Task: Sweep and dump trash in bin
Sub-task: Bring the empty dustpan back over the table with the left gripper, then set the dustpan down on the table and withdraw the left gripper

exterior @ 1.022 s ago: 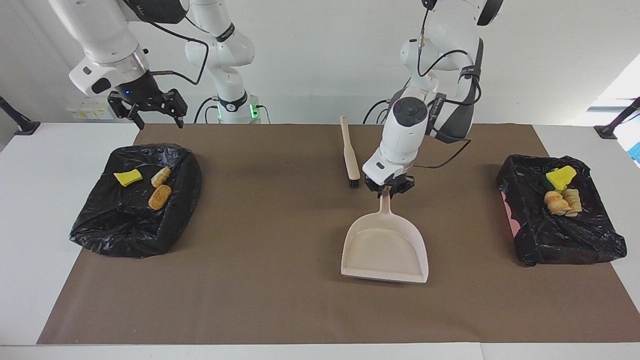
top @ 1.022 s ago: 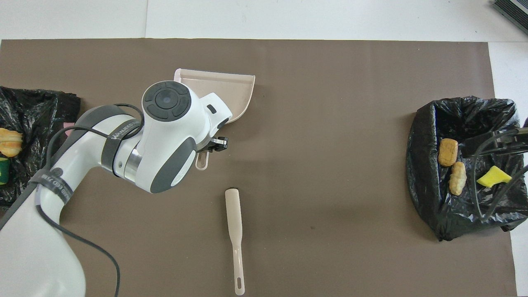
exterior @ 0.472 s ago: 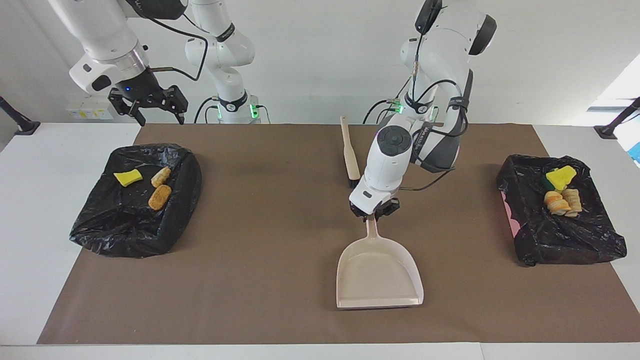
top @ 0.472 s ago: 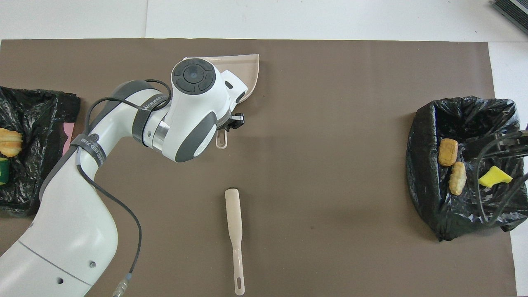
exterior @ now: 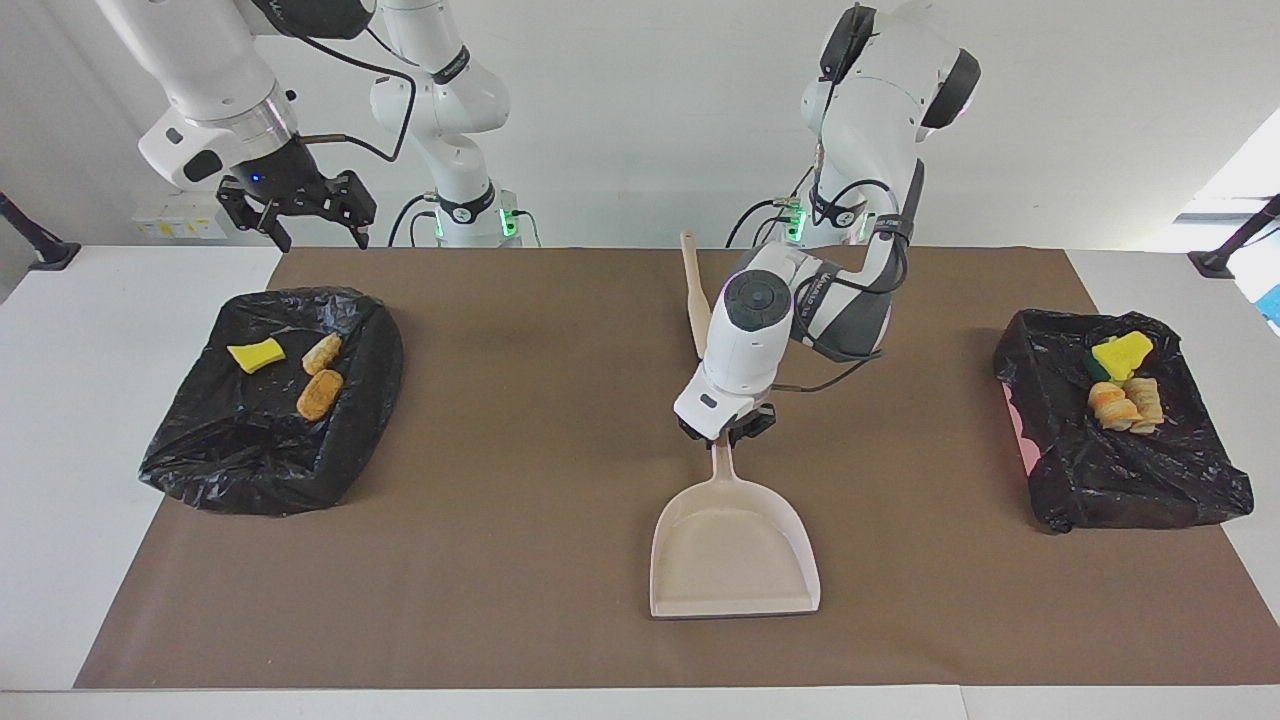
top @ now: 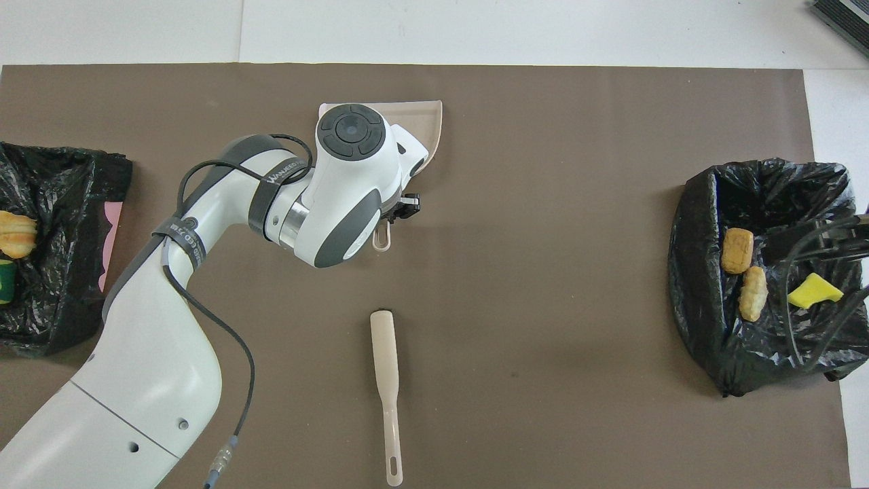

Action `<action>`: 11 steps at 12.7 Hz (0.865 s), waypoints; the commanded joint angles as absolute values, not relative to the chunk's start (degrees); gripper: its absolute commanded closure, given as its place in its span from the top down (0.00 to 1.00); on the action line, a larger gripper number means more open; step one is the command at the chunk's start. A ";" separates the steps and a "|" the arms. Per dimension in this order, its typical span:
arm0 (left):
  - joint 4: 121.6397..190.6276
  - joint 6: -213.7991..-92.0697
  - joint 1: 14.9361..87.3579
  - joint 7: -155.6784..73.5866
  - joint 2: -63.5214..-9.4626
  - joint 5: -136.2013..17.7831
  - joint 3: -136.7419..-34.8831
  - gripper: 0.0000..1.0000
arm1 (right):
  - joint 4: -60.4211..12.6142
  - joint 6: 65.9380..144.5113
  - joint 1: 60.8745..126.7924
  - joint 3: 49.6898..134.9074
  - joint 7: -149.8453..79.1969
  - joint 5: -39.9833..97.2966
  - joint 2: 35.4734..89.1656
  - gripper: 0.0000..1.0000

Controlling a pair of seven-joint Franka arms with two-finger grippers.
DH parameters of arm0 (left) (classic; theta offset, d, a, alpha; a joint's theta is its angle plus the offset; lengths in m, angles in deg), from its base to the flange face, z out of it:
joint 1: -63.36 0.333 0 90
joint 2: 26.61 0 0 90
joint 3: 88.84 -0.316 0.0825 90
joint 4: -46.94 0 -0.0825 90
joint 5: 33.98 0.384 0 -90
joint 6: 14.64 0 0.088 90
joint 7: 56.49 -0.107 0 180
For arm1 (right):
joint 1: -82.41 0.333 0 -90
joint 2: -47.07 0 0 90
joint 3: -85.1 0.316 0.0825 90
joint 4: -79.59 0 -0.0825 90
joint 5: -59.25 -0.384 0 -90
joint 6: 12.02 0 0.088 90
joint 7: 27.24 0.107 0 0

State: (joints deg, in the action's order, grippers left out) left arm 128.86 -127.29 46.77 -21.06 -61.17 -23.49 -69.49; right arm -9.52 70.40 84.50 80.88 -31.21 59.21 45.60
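My left gripper [exterior: 722, 436] is shut on the handle of the beige dustpan [exterior: 735, 560], whose empty pan sits low over the part of the brown mat far from the robots. From above, the arm hides most of the dustpan [top: 430, 121]. The trash lies in two black-bagged bins. The bin [exterior: 200, 450] at the right arm's end holds a yellow chunk [exterior: 255, 354] and two tan lumps [exterior: 320, 394]. The bin [exterior: 1150, 480] at the left arm's end holds a yellow chunk [exterior: 1122, 354] and tan lumps [exterior: 1112, 406]. My right gripper [exterior: 308, 222] hangs open and empty, over the table edge by its bin.
The beige brush [top: 385, 360] lies on the mat nearer to the robots than the dustpan, its handle pointing toward them. The brown mat [exterior: 520, 560] covers most of the white table. A black stand [exterior: 1225, 250] sits at the table corner at the left arm's end.
My left arm has carried the dustpan farther from the robots and a little toward the right arm's end. The right gripper stayed at the same height, still open. Brush and trash have not moved.
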 commanded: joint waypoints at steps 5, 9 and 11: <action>129.90 -124.77 45.43 -19.75 -59.05 -22.47 -69.68 0.51 | -9.80 72.44 82.32 80.62 -29.26 59.33 45.04 1.00; 133.58 -124.59 46.57 -24.56 -52.91 -22.56 -69.94 1.00 | -9.71 72.35 82.49 81.05 -29.70 58.90 45.13 1.00; 137.79 -124.42 47.89 -30.70 -47.29 -22.56 -70.82 1.00 | -9.71 72.35 82.58 81.14 -29.70 58.89 45.13 1.00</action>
State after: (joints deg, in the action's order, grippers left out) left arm 130.72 -124.66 46.58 -25.88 -54.85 -23.05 -69.75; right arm -9.50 71.73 82.66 80.85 -30.53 59.28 45.60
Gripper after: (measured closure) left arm 0.093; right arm 0.000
